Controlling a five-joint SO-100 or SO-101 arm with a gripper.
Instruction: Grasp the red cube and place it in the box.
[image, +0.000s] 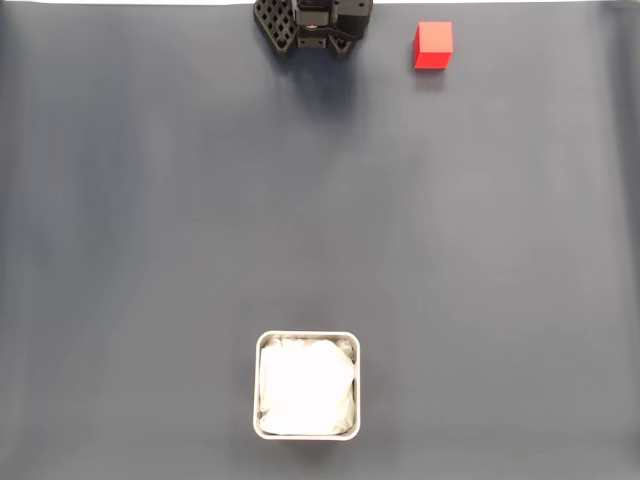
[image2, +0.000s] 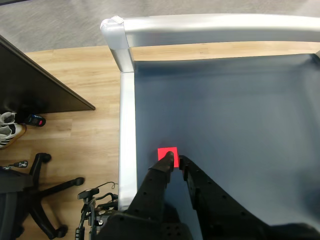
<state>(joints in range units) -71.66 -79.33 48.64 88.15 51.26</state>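
1. In the fixed view the black arm sits at the far edge of the dark grey table (image: 150, 200), just left of centre along that edge, and little of it reaches into the picture.
2. In the wrist view the gripper (image2: 176, 159) rises from the near bottom edge, its two black fingers pointing up the picture toward the metal-framed table corner (image2: 117, 37).
3. The fingertips stand close together with only a narrow gap between them, and nothing is held in that gap.
4. The red cube (image: 433, 45) lies on the table surface at the far edge in the fixed view, to the right of the arm and apart from it.
5. In the wrist view the red cube (image2: 167, 151) shows just past the left fingertip, which overlaps its lower edge; whether the finger touches it or merely hangs above it is hard to tell from this angle.
6. The box (image: 306, 338) rests at the near edge in the fixed view, roughly centred, well apart from both cube and arm, and its white wrinkly padding (image: 305, 385) fills the inside.
7. Beyond the table's left rail in the wrist view lie a wooden floor (image2: 75, 80) and the black base of an office chair (image2: 35, 195).
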